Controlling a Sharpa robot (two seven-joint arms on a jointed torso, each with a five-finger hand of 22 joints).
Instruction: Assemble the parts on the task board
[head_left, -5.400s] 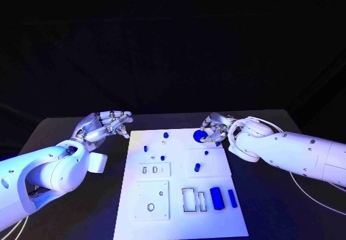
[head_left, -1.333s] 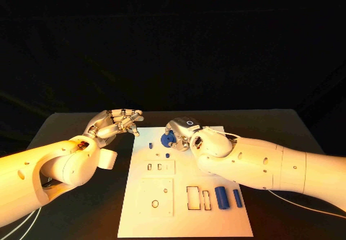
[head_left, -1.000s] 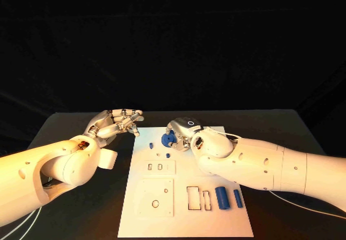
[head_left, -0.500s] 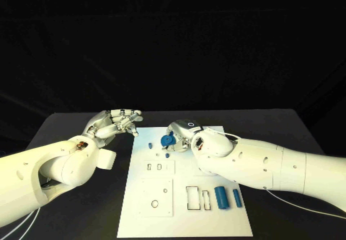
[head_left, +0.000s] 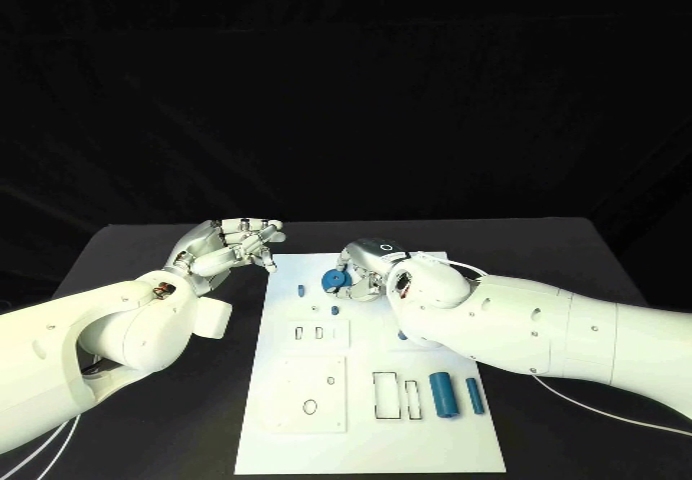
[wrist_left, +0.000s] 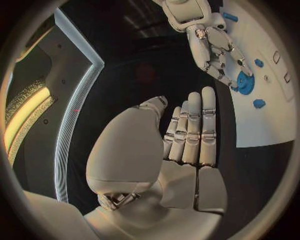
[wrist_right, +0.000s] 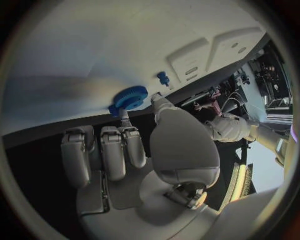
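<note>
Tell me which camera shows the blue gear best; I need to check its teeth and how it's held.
The right wrist view: the blue gear faces the camera, teeth visible, pinched by the right hand against the task board. The left wrist view shows it smaller, partly behind fingers. In the head view it is small and partly covered.

The right hand (head_left: 368, 268) reaches in over the far end of the task board (head_left: 368, 420), its arm crossing the board from the right, fingertips (wrist_right: 125, 116) pinching the blue gear (head_left: 336, 279) just above the board's surface. The left hand (head_left: 227, 246) hovers just beyond the board's far left corner, fingers curled loosely together, holding nothing
</note>
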